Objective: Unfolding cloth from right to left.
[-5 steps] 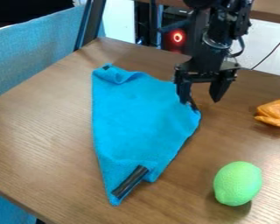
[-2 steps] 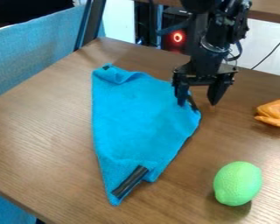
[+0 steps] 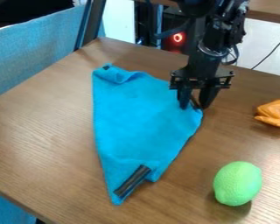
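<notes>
Bright, diffuse light lays a faint sheen on the table [image 3: 46,135]; the green lime [image 3: 238,183] casts a soft nearward shadow; a red ring [image 3: 178,37] glows beyond.

My gripper [image 3: 194,105] black. I see cloth [image 3: 139,127] bright blue, its strip [image 3: 132,180] black; table [image 3: 43,131] brown, wood-grained; lime [image 3: 237,183] green; toy wing [image 3: 274,113] orange.
</notes>
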`<move>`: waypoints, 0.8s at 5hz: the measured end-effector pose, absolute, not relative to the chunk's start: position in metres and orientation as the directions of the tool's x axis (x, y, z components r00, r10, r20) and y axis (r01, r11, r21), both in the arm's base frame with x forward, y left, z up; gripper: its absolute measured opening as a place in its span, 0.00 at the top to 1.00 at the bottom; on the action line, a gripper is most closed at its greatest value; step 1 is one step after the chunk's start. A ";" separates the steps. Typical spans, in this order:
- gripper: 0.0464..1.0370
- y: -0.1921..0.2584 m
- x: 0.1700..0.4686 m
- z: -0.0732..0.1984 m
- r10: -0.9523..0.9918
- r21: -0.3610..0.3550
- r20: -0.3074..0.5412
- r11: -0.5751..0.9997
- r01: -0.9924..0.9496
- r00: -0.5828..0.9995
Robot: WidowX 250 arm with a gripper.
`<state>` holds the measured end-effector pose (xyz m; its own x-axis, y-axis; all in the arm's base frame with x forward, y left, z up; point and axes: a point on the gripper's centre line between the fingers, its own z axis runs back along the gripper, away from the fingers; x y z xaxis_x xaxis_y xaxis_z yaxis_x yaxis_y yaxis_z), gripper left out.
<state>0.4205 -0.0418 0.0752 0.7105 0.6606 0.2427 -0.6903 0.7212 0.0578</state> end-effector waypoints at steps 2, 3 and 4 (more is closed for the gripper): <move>0.92 -0.043 0.420 0.076 0.660 0.050 0.225 0.727 -0.685 0.717; 0.98 -0.040 0.425 0.090 0.694 0.005 0.178 0.708 -0.706 0.697; 0.98 -0.034 0.435 0.113 0.725 -0.091 0.104 0.688 -0.720 0.681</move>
